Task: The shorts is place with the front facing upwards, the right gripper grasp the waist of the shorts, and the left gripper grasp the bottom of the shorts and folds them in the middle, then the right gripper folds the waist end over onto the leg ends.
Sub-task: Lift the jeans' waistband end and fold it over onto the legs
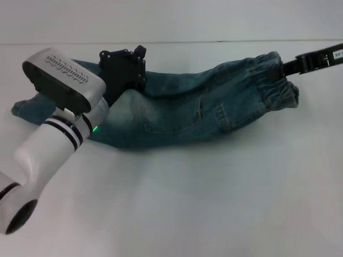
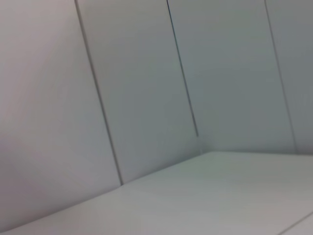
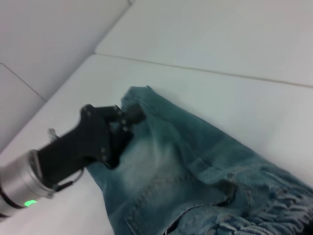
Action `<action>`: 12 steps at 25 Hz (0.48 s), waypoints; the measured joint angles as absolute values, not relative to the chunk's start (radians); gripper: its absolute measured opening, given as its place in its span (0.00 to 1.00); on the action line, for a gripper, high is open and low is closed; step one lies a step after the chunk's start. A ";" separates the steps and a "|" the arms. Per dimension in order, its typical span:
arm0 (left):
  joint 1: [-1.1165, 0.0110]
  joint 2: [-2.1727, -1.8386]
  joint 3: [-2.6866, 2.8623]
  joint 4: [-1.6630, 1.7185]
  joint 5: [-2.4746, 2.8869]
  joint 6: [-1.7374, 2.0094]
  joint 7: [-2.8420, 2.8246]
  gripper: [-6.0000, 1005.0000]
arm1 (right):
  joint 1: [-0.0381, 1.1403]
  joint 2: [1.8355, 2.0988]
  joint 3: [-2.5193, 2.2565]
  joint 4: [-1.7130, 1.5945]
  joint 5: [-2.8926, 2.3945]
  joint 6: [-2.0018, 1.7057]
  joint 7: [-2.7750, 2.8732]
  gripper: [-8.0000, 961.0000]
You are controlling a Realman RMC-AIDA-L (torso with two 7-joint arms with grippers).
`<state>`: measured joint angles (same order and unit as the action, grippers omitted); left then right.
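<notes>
Surface: a plain white table [image 1: 214, 203], backed by pale wall panels [image 2: 137, 88] with thin dark seams; the left wrist view shows only these panels and a strip of the tabletop.

Shorts: the shorts [image 1: 187, 110] lie across the middle of the table in the head view, stretched lengthwise from about 9 o'clock to about 2 o'clock — already doubled along their length into a narrow band. A pale faded patch and a stitched pocket face up.

Waist: the waist of the shorts [image 1: 276, 80] is the puckered elastic band at the 2 o'clock end, bunched and slightly lifted toward the black arm there.

Leg ends: the bottom of the shorts [image 1: 29, 107] lies at the 9 o'clock end, partly hidden behind the white forearm; one hem shows beside the black fingers in the right wrist view.

Right gripper: the right gripper [image 1: 282, 68] comes in from the 2 o'clock edge, its black arm bearing a small white label; its tip meets the far edge of the waistband and looks clamped on the cloth, though the fingers themselves are mostly hidden by the denim.

Left gripper: the left gripper [image 1: 140, 56] sits at about 11 o'clock on the far edge of the shorts near the middle — in the right wrist view its fingers [image 3: 131, 115] are pinched together on the denim edge. A green light glows on its silver wrist.
</notes>
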<state>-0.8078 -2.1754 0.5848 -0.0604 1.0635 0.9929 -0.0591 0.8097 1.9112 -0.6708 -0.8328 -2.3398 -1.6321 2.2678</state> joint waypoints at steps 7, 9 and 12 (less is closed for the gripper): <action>-0.813 -2.175 0.533 -0.122 1.077 0.973 0.062 0.01 | 0.824 1.907 -0.667 -0.911 -2.302 -1.702 2.318 0.06; -0.823 -2.175 0.535 -0.135 1.089 0.958 0.063 0.01 | 0.830 1.907 -0.667 -0.925 -2.294 -1.711 2.329 0.06; -0.838 -2.175 0.536 -0.157 1.122 0.932 0.064 0.01 | 0.845 1.909 -0.668 -0.932 -2.292 -1.723 2.340 0.06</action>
